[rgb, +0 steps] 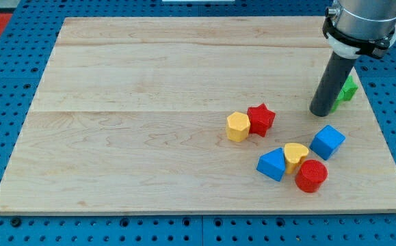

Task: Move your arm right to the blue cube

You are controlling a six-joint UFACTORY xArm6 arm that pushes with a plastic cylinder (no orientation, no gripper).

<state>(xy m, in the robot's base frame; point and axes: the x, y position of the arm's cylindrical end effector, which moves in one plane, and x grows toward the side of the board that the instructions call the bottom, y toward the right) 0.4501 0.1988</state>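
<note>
Dark rod upright, my tip [320, 112] on tabletop

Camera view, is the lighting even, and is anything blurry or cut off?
Camera view: light is soft and even, with faint shadows under the blocks and no glare on the board; the blue cube and my tip are sharp; the arm is cropped at the view's top, and the rod hides part of the green block.

On the wooden tabletop [150, 102], my tip [320, 113] stands toward the view's right, just above the blue cube [327, 142] and touching a partly hidden green block [348, 91]. Below, a yellow heart [295, 156] sits between a blue wedge [273, 164] and a red cylinder [311, 175]. Leftward, a yellow hexagon [238, 126] touches a red star [260, 119].
</note>
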